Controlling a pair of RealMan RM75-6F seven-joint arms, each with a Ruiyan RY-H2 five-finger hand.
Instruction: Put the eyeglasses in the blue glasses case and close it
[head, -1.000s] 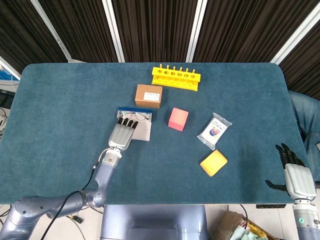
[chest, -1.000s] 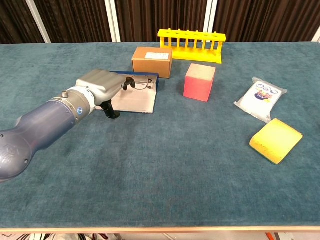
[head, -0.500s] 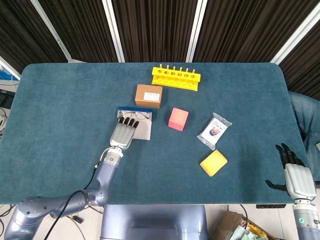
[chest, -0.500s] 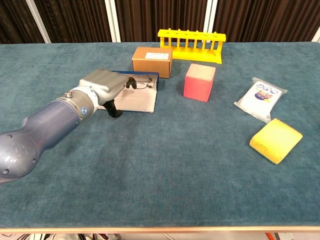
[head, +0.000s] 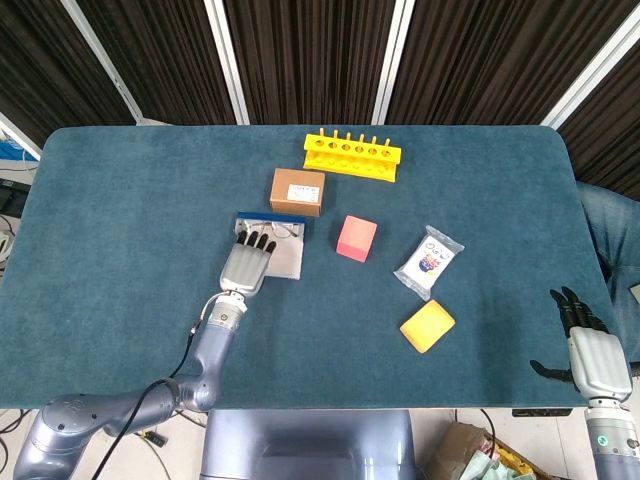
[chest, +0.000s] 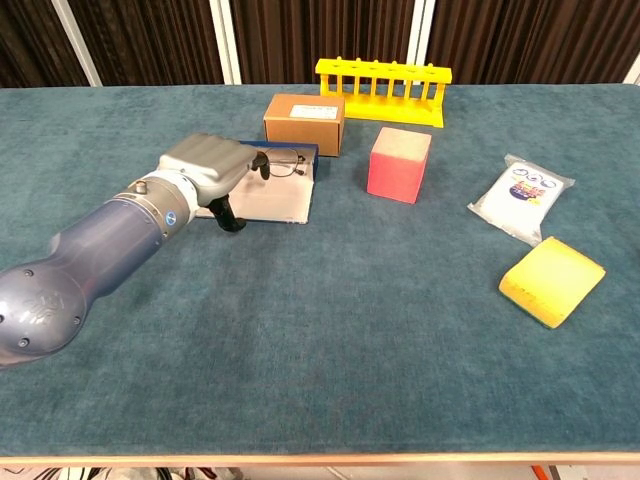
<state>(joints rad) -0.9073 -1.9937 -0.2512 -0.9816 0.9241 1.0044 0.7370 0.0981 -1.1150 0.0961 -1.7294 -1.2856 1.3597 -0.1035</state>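
Left hand (head: 246, 264) laid flat over the open blue glasses case (head: 284, 262), fingertips (head: 256, 242) reaching the eyeglasses (head: 284, 232) at the case's far edge. Cannot tell from either view whether the fingers grasp the frame or merely touch it; thumb seen in the chest view pointing down beside the case's pale lining. Eyeglasses (chest: 290, 163) lying along the blue rim of the case (chest: 280, 198), just in front of the brown cardboard box (head: 297, 191). Further right, a pink cube (head: 356, 238) near the case, with a yellow rack (head: 352, 155) behind it toward the table's back edge. Then a white packet (head: 429, 261) and, nearer the front, a yellow sponge (head: 427, 326). Far right, over the teal table's front corner, right hand (head: 591, 353) empty, fingers spread and pointing forward.
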